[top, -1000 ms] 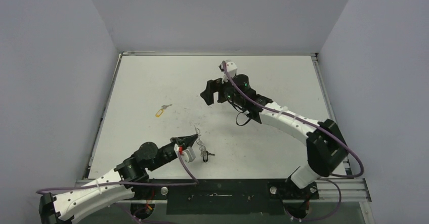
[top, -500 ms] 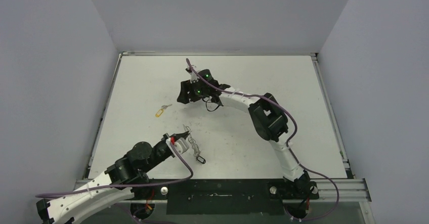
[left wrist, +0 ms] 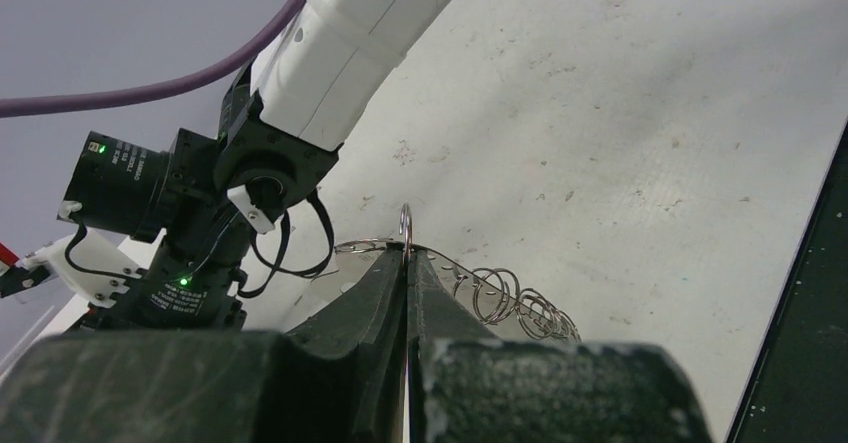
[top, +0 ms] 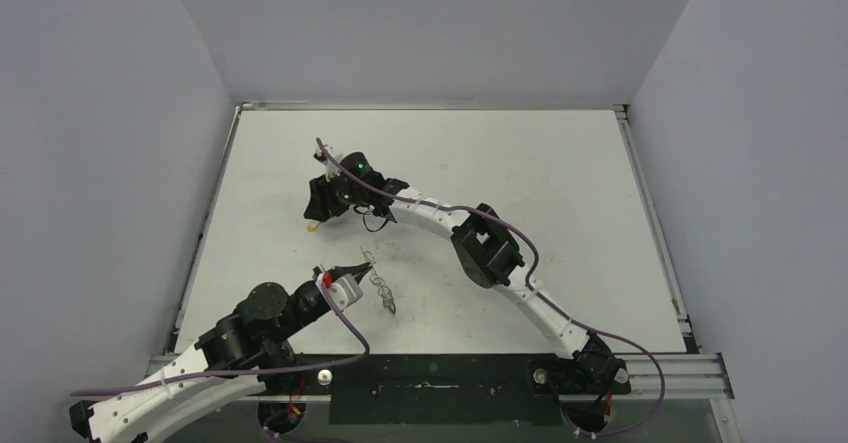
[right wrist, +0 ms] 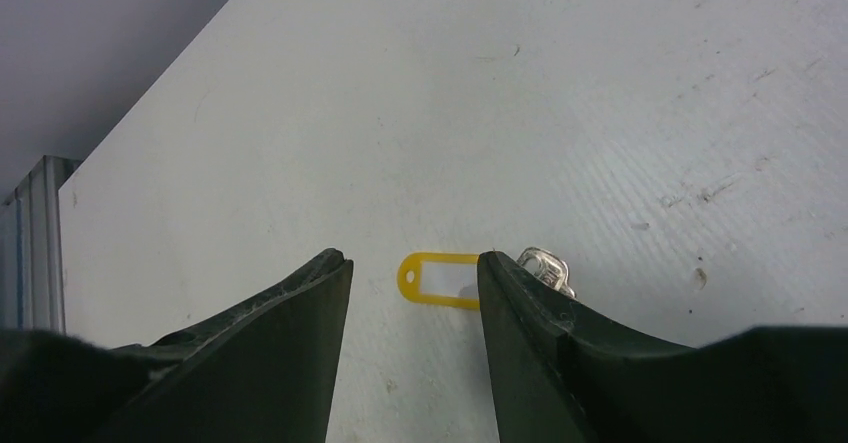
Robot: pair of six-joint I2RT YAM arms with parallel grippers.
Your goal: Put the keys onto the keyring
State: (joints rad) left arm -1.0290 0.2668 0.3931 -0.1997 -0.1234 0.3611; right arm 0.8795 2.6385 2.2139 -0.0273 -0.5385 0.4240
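- Our left gripper has its jaws clamped tight on a small ring of the keyring, at the near left of the bench, with the coiled chain trailing from it
- Our right gripper has its jaws apart and holds nothing; they stand either side of the yellow tag of a key, which lies flat on the bench farther back and well apart from the keyring
- The key's head sits just beside one finger, so we judge the jaws may shut on the tag alone and leave the key to dangle and swing
- The tag is thin and flat, so the fingers may skate over it or nudge it away
- The ring is pinched only at the fingertips, so a tug during threading may twist it loose
- We see no container here, so nothing is held in one
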